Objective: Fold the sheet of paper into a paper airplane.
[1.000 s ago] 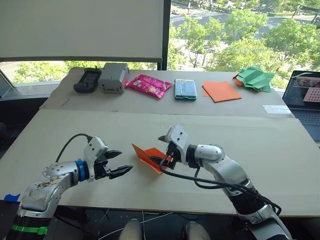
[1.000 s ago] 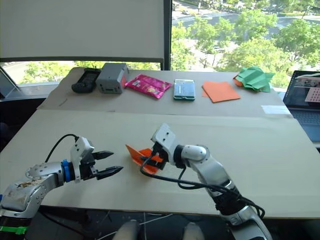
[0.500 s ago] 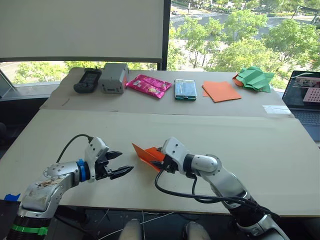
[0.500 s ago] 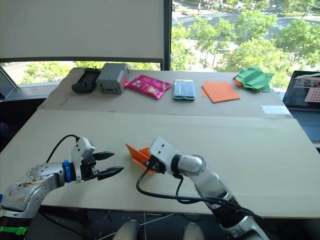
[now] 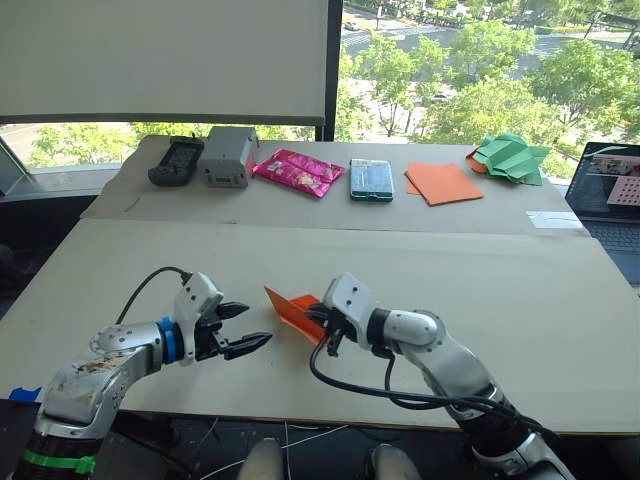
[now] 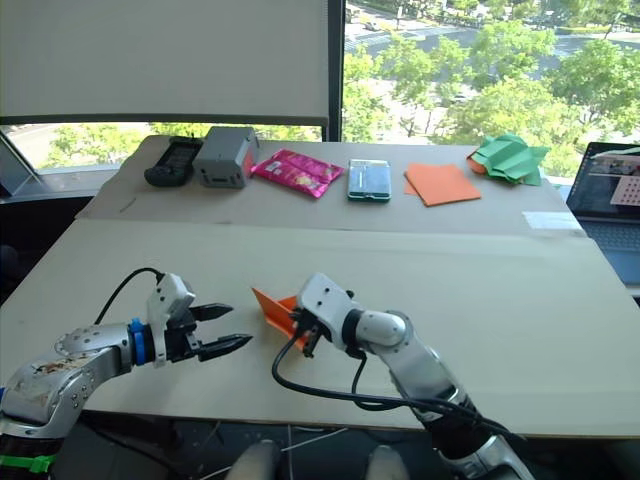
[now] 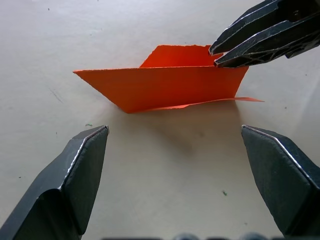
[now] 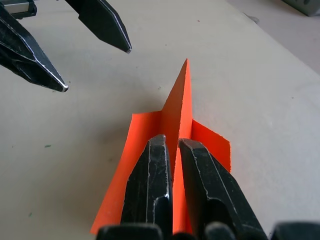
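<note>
- The paper airplane (image 5: 292, 309) is orange and sits near the front middle of the table (image 5: 560, 300). Its pointed nose aims toward the robot's left side.
- Its middle fold stands up, and its wings slant out, off the table.
- The right gripper (image 8: 174, 150) has its jaws pinching the standing fold at the back end of the airplane.
- The left gripper (image 5: 244, 328) is just beside the airplane's nose, not touching it. Its jaws are spread wide, with one tip above the other.
- At the far side of the table lie a black device (image 5: 176, 160), a grey box (image 5: 226, 156), a pink packet (image 5: 297, 171), a phone (image 5: 371, 179), a smooth orange sheet (image 5: 443, 183) and a green paper shape (image 5: 512, 157).
- A laptop (image 5: 612, 200) sits at the right edge.
</note>
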You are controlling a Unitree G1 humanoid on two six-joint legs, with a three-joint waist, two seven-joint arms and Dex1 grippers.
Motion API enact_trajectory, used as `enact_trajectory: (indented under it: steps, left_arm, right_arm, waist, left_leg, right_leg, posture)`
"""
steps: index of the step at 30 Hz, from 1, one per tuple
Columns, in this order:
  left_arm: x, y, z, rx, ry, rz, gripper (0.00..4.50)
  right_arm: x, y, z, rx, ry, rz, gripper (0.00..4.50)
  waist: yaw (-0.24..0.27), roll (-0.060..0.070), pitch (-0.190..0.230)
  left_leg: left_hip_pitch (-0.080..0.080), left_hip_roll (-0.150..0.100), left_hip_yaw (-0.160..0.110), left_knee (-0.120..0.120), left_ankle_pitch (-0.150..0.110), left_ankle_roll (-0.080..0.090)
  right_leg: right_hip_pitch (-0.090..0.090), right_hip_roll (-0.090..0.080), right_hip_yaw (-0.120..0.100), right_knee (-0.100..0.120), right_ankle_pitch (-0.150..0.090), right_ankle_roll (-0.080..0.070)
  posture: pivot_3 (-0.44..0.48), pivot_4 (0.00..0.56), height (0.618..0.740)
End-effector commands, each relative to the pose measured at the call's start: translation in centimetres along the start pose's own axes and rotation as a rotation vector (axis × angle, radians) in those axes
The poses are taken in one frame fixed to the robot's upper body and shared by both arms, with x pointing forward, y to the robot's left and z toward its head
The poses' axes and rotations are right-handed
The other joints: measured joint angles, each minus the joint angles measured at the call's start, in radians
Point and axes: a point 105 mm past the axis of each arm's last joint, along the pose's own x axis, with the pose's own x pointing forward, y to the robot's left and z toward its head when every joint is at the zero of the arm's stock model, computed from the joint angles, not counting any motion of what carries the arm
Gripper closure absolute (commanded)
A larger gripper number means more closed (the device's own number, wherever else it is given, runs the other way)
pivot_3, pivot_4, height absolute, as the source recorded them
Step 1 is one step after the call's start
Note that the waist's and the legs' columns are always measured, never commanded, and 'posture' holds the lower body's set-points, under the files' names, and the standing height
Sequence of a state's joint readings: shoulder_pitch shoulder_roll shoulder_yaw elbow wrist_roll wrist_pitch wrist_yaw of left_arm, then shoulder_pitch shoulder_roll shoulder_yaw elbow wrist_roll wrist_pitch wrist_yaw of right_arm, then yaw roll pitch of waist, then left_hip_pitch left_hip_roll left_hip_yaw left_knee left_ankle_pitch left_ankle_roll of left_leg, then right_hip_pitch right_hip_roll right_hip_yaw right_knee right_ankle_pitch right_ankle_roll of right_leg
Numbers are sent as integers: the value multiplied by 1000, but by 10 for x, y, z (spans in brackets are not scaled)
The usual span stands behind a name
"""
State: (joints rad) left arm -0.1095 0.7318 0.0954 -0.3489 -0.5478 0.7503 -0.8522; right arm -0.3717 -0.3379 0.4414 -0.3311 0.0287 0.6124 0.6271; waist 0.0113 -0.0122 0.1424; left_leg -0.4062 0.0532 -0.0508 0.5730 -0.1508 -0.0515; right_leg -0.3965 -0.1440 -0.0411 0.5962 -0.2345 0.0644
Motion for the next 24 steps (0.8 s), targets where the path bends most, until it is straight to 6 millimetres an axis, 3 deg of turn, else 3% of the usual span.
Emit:
enact_trajectory:
  steps: [1,12,20,21,24]
  left_arm:
    - [-3,0,11,25,-15,-2,0]
    - [-4,-1,-6,6,-4,5,0]
    - [-7,2,-14,4,-5,5,0]
    - [-7,2,-14,7,-5,0,0]
    - [-7,2,-14,13,-12,-13,0]
  right_arm:
    - [-2,-1,5,-20,-11,-11,3909]
    - [2,0,-20,15,95,-18,3909]
    - [3,-3,-18,32,96,-25,3909]
    - [3,-3,-17,31,95,-25,4431]
    - [2,-4,-16,30,92,-28,4485]
  waist:
    - [-1,0,0]
    - [-1,0,0]
    - [-1,0,0]
    - [-1,0,0]
    - [0,0,0]
  left_leg:
    - [0,0,0,0,0,0]
    - [1,0,0,0,0,0]
    - [1,0,0,0,0,0]
    - [1,0,0,0,0,0]
    - [1,0,0,0,0,0]
  right_leg:
    - [0,0,0,0,0,0]
    - [1,0,0,0,0,0]
    - [1,0,0,0,0,0]
    - [1,0,0,0,0,0]
    - [1,0,0,0,0,0]
  posture:
    - [0,150,702]
    - [0,150,702]
    - [0,150,702]
    - [0,150,702]
    - [0,150,702]
